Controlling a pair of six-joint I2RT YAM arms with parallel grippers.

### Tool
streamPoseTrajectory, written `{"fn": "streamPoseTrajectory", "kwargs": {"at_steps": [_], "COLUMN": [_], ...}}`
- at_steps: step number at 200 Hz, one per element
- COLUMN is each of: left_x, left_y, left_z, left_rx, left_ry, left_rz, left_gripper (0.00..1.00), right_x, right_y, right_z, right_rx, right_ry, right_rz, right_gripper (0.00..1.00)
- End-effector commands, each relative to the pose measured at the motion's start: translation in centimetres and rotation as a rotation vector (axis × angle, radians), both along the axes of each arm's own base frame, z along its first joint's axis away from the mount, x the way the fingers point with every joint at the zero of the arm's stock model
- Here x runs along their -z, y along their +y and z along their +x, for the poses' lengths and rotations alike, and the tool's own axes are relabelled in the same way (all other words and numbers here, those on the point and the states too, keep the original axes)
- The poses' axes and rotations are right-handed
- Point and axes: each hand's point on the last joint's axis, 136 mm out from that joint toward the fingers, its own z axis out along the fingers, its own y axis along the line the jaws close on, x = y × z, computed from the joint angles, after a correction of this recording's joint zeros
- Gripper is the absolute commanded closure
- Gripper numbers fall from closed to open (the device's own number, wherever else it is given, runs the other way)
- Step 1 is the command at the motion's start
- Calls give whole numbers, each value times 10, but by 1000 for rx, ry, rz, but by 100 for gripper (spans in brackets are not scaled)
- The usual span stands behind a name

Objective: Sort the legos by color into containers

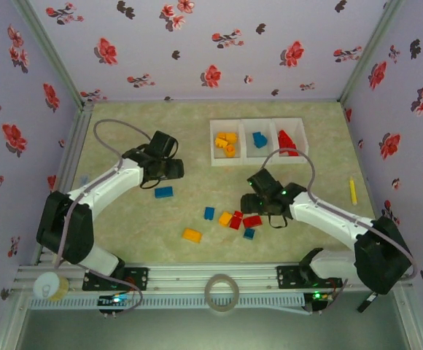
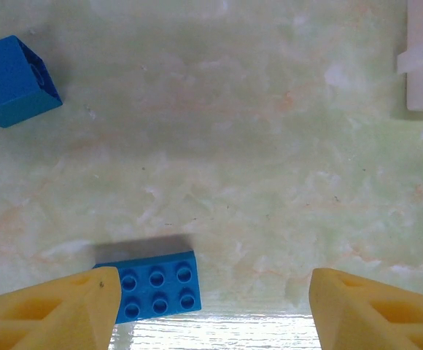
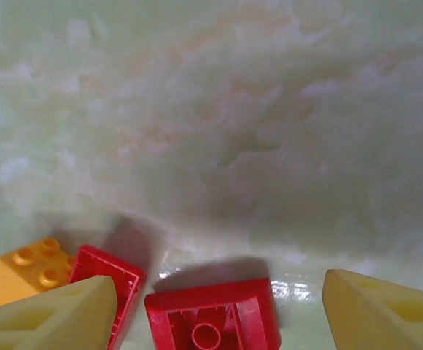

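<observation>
Table (image 1: pixel 124 219): pale green marbled surface.

1. Containers (image 1: pixel 259 157): white three-compartment tray at the far centre-right. The left compartment holds orange-yellow bricks (image 1: pixel 227 143), the middle one a blue brick (image 1: pixel 259 139), the right one red bricks (image 1: pixel 286 141).
2. Legos, loose: a blue eight-stud brick (image 1: pixel 163 192) lies left of centre. A cluster near the centre holds a blue piece (image 1: pixel 209 213), an orange piece (image 1: pixel 225 218), two red pieces (image 1: pixel 236 219) (image 1: pixel 252 221) and another blue piece (image 1: pixel 249 233). An orange-yellow brick (image 1: pixel 192 235) lies apart on the near side.
3. Left gripper (image 2: pixel 215 281): jaws spread wide, gripping nothing. It hangs over the blue eight-stud brick, which lies flat just beside one yellow finger (image 2: pixel 58 310) and well apart from the other.
4. Right gripper (image 3: pixel 219 279): jaws spread, gripping nothing. An upturned red brick (image 3: pixel 211 317) lies between the fingers. A second red brick (image 3: pixel 113 281) sits partly behind one finger.
5. Sundries: a yellow stick (image 1: pixel 353 191) at the right, and a tape roll (image 1: pixel 222 292) on the near rail.
</observation>
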Motion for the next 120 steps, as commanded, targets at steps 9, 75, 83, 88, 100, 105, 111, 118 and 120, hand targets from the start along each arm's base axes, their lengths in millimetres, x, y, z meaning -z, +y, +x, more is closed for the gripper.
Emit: {"fn": "streamPoseTrajectory", "kwargs": {"at_steps": [9,75,83,88,100,105,111,118,120], "left_x": [-11,-12,-14,-14,-14,-14,-14,-14,-14], "left_y": [1,0,0,1,1,1,1,1,1], "left_z": [0,1,1,1,1,1,1,1,1], "left_rx": [-16,-12,-12,-11,-11,-10,-11,-9,-10], "left_ry": [-35,-37,-39,-39,-38,-40,-39,-38,-38], "left_rz": [-15,-14,-15,-14,-14,-14,-13,-12,-12], "left_gripper": [31,31,31,31,31,31,31,31,31], "right_x": [15,28,29,30,32,33,33,33,33], "right_y": [-10,-11,-10,-9,-8,-8,-8,-7,-7], "right_z": [-17,-43,-44,-43,-43,-43,-42,-40,-40], "right_rx": [42,-18,-26,-26,-30,-32,-31,-32,-34], "right_ry": [34,87,93,93,97,96,95,91,92], "right_rz": [-63,-110,-113,-115,-121,-123,-127,-131,-131], "right_gripper": [24,23,23,23,22,22,22,22,22]}}
